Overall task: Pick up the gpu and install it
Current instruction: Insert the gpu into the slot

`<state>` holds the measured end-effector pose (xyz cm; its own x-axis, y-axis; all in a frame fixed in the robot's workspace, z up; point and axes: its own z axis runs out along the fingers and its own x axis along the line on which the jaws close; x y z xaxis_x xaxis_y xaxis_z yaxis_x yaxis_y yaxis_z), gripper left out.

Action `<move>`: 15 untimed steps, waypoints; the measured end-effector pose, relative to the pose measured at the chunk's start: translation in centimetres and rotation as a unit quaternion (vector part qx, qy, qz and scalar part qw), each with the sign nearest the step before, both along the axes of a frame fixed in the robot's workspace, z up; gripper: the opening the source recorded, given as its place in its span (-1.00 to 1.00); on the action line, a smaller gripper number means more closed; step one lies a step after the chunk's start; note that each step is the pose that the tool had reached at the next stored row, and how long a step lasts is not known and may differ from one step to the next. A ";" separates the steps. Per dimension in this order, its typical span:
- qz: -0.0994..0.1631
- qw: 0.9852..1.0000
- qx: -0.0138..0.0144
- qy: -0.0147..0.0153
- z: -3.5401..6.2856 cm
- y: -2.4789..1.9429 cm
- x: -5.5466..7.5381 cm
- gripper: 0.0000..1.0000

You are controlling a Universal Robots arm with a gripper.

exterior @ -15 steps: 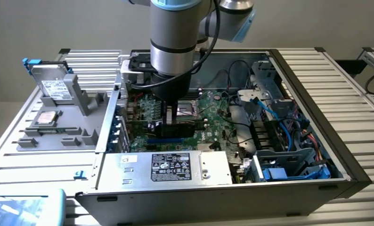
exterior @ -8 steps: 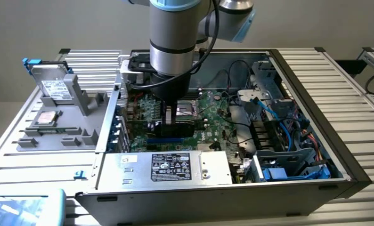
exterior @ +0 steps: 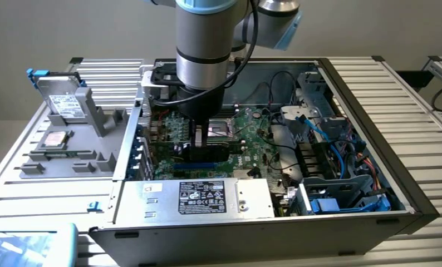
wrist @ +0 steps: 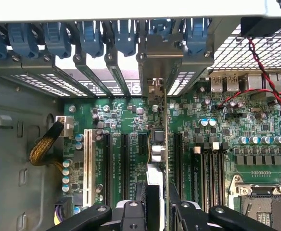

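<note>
The gpu [wrist: 166, 144] shows edge-on in the wrist view as a thin green card standing upright over the motherboard [wrist: 126, 115], its silver end bracket [wrist: 156, 57] up against the row of rear slot covers. My gripper [wrist: 157, 214] is shut on the card, one black finger [wrist: 131, 211] on each side. In the exterior view the gripper [exterior: 206, 136] reaches straight down into the open computer case [exterior: 369, 217], and the gpu [exterior: 206, 153] sits low over the board beneath it. Whether the card's edge is in a slot I cannot tell.
Black expansion slots [wrist: 124, 163] and a white slot [wrist: 88, 163] flank the card. Memory slots [wrist: 212, 168] and the CPU socket [wrist: 261, 197] lie beside them. Red and black cables [wrist: 263, 72] cross nearby. A power supply [exterior: 206, 197], blue drive cage [exterior: 340, 194] and grey parts fixture [exterior: 65, 139] surround it.
</note>
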<state>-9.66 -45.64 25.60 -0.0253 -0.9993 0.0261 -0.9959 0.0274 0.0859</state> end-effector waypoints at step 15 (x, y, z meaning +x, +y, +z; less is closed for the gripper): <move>0.000 1.000 0.000 0.000 -0.05 0.28 0.0 -0.44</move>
<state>-9.65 -45.36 25.55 -0.0256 -0.9993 0.0261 -0.9959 0.0278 0.0859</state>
